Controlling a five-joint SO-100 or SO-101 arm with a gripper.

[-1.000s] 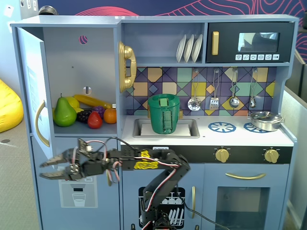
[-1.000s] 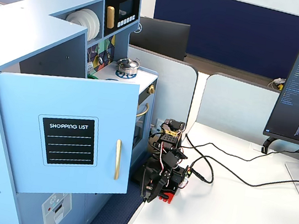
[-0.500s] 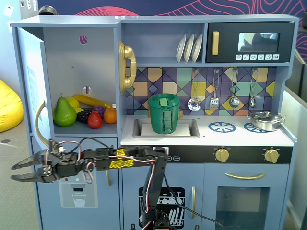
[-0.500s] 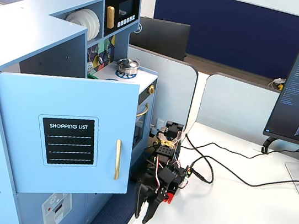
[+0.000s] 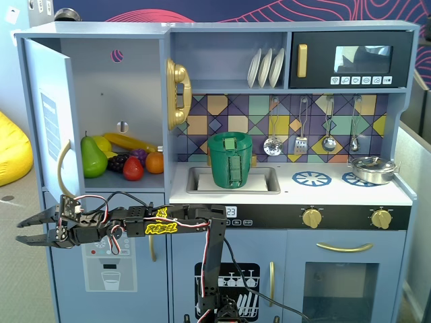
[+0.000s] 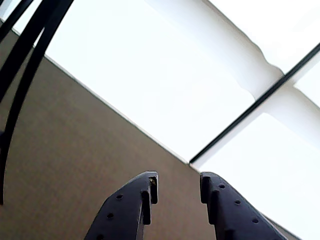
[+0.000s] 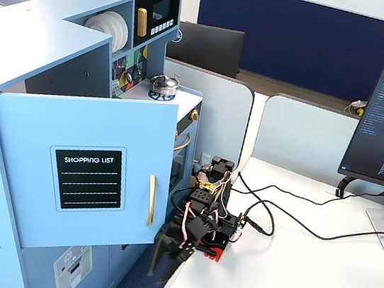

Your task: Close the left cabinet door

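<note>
Arm (image 5: 168,225) stretched leftward, fingers (image 5: 34,221) parted, door (image 7: 81,171) ajar

I see the left cabinet door (image 7: 81,171) in light blue, carrying a black panel (image 7: 87,179) with white "SHOPPING LIST" lettering and a gold handle (image 7: 150,200). My gripper (image 5: 25,229) is black, with red, white and black wires on the arm. Inside the cabinet I make out a green pear (image 5: 93,157), a yellow banana (image 5: 128,142) and a red fruit (image 5: 133,168). The backsplash (image 5: 229,114) is a mosaic of purple, teal and yellow. The bucket (image 5: 230,160) is green.
</note>
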